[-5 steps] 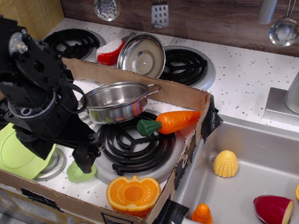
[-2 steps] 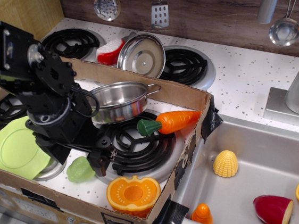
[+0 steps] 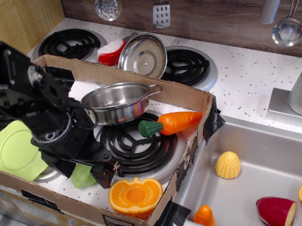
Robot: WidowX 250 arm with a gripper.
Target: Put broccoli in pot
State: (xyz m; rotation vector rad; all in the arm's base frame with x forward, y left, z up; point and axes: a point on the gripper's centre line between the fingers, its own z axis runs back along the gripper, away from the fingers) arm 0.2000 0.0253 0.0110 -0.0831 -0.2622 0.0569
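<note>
The broccoli (image 3: 82, 177) is a small pale-green lump on the speckled stove top at the box's front left, partly hidden by my arm. My gripper (image 3: 86, 174) is down at it, with one dark finger (image 3: 104, 176) to its right and the other on its left, so the jaws stand open on either side of it. The shiny steel pot (image 3: 118, 102) with loop handles sits behind, on the far edge of the black burner, and looks empty.
A lime-green plate (image 3: 12, 152) lies left of my arm. An orange carrot (image 3: 172, 122) rests on the burner (image 3: 138, 144). A pumpkin half (image 3: 135, 196) sits at the front cardboard wall (image 3: 41, 202). A steel lid (image 3: 142, 56) leans behind the box. The sink (image 3: 252, 151) on the right holds toy foods.
My gripper has moved right and down, from above the broccoli to straddling it low at the stove top. The broccoli has barely shifted. The pot and carrot have not moved.
</note>
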